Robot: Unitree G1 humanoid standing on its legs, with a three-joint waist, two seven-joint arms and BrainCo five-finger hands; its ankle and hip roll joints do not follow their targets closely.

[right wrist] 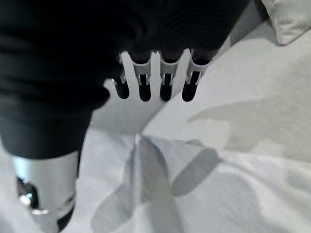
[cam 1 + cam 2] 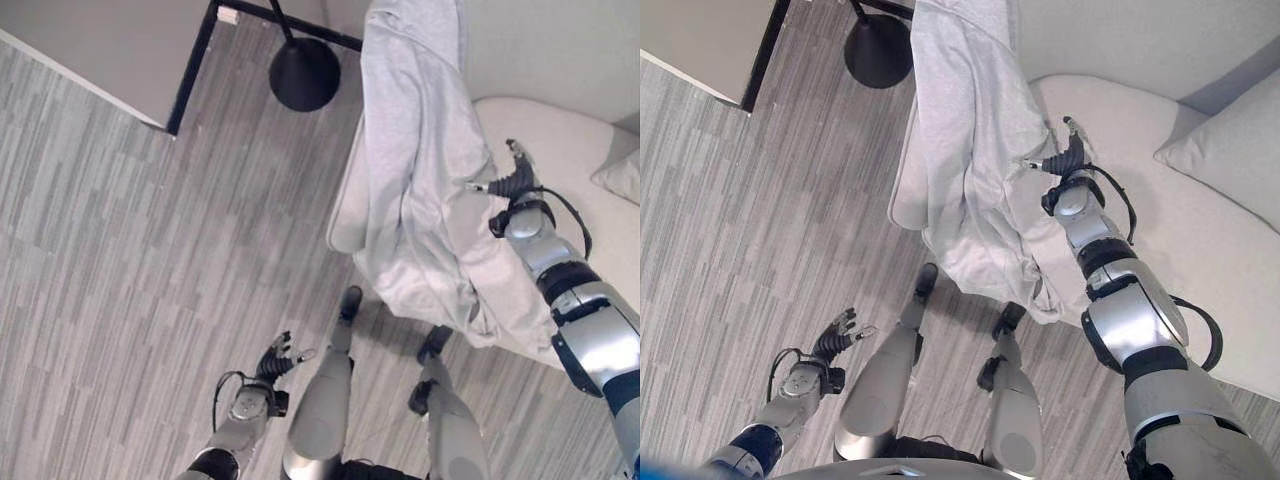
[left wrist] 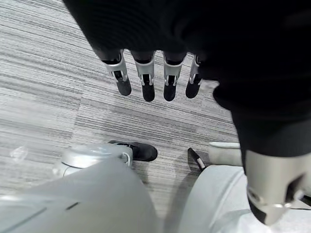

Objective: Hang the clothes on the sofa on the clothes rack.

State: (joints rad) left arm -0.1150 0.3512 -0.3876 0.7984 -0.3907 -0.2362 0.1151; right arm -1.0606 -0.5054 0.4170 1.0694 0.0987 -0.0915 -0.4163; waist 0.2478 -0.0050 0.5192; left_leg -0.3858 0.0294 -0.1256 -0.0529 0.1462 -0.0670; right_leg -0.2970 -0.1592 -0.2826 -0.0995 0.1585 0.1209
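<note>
Sofa (image 2: 1200,230) w/ cushion (image 2: 1230,140); rack base (image 2: 304,74) on floor (image 2: 120,260).

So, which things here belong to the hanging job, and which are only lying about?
Job:
grey garment, draped over the sofa
rack's round black base
sofa
right hand, open beside the garment

Just there:
cushion on the sofa
left hand, open, idle above the floor

Light grey garment (image 2: 420,190) lying long over sofa back, lower folds draped over pale sofa (image 2: 1200,230), black-based clothes rack (image 2: 303,72) just beside
</note>
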